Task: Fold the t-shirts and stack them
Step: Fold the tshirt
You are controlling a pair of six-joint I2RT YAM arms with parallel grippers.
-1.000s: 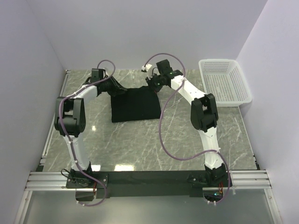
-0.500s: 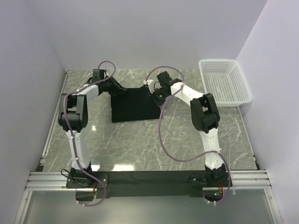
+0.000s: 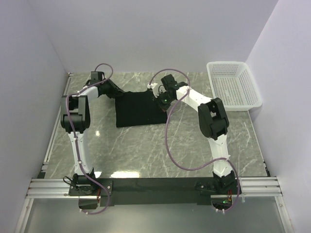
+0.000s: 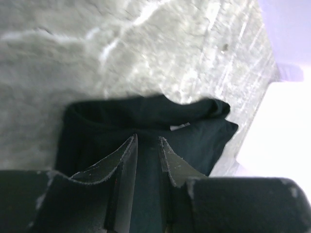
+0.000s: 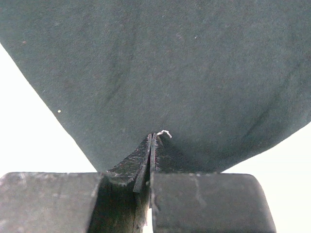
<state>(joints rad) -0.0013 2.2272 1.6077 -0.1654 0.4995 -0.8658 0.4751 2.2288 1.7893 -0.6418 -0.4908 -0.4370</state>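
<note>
One black t-shirt (image 3: 138, 110) lies folded into a rough square at the back middle of the table. My left gripper (image 3: 116, 91) is at its far left corner. In the left wrist view (image 4: 148, 138) its fingers stand a narrow gap apart with dark cloth between them, and the t-shirt (image 4: 146, 116) with a bit of white neck label lies just ahead. My right gripper (image 3: 160, 99) is at the shirt's right edge. In the right wrist view (image 5: 153, 135) it is pressed shut, and the t-shirt (image 5: 160, 63) narrows down to its tips. No other t-shirt shows.
A white plastic basket (image 3: 228, 63) stands at the back right of the marble table (image 3: 146, 150). White walls close in the back and both sides. Purple cables loop above both arms.
My left arm has drawn back and to the left, and the shirt's far left corner stays where it was. My right gripper has dropped from above the shirt's far right corner onto its right edge.
</note>
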